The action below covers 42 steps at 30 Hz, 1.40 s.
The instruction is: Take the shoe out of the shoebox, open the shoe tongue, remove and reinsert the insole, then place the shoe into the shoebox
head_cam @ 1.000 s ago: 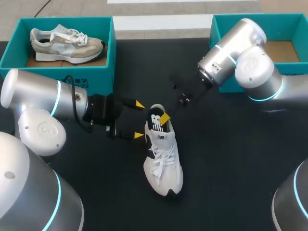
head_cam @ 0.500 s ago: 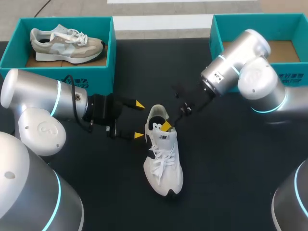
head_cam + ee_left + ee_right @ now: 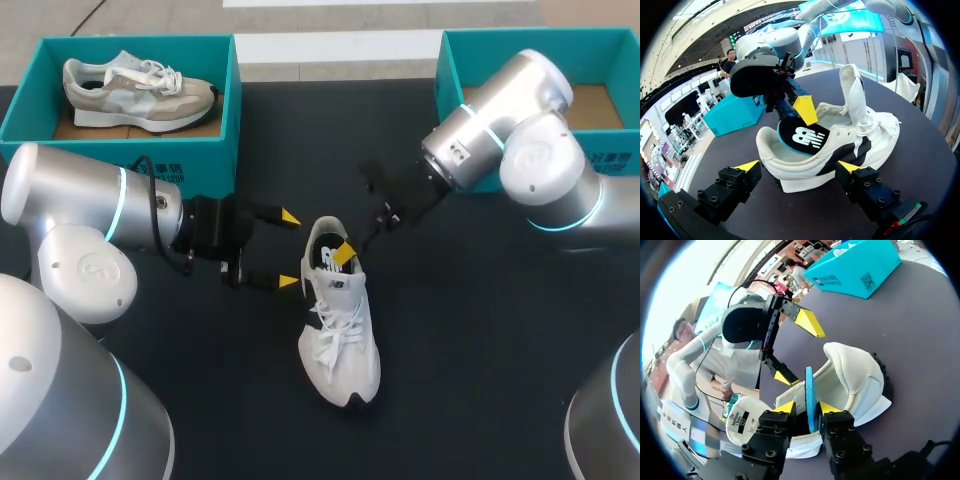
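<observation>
A white sneaker (image 3: pixel 340 340) lies on the black table, toe toward the front edge. Its black insole (image 3: pixel 802 136), blue-edged with a white logo, sits slanted in the heel opening. My right gripper (image 3: pixel 807 407) is at that opening. The insole's blue edge (image 3: pixel 810 390) stands between its yellow tips, with a small gap on each side, so it is open. My left gripper (image 3: pixel 290 249) stands wide open beside the heel. In the left wrist view the shoe's heel (image 3: pixel 790 170) lies between its fingers (image 3: pixel 747 166) without touching either. The tongue (image 3: pixel 852 95) stands upright.
A teal shoebox (image 3: pixel 225 130) at the back left holds a grey and beige sneaker (image 3: pixel 135 90). A second teal shoebox (image 3: pixel 455 60) at the back right shows a bare cardboard floor, partly hidden by my right arm (image 3: pixel 520 120).
The insole has sunk from sticking out of the heel to lying mostly inside the shoe. My right gripper's fingers have parted from it. The left arm has not moved.
</observation>
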### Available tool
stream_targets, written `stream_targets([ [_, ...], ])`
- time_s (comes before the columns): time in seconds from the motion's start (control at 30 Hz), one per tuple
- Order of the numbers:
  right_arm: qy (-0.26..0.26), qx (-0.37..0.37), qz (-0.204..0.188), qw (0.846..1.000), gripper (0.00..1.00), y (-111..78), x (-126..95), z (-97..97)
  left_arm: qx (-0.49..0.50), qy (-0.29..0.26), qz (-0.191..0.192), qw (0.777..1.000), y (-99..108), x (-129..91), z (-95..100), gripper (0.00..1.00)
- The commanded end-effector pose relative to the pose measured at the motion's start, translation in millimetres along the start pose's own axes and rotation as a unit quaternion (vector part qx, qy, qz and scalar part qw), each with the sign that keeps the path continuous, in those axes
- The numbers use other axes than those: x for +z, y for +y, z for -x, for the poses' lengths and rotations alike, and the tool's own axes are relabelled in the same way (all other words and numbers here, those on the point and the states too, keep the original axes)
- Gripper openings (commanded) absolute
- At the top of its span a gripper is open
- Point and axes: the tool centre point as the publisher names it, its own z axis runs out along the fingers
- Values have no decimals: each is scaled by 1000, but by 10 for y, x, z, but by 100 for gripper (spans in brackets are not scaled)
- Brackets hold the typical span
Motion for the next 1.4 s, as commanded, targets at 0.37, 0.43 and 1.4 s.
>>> stream_targets([
  [0.37, -5, -21, -9, 1000, 29, 186, -61, 26, 0, 0, 1, 1000, -3, -1, -7, 100],
  [0.43, -5, -25, -8, 1000, 29, 207, -54, 24, 0, 0, 1, 1000, -3, -1, -7, 100],
  [1.4, 24, -80, -20, 996, 0, 267, 43, 150, 0, 0, 1, 1000, -3, -1, -7, 100],
])
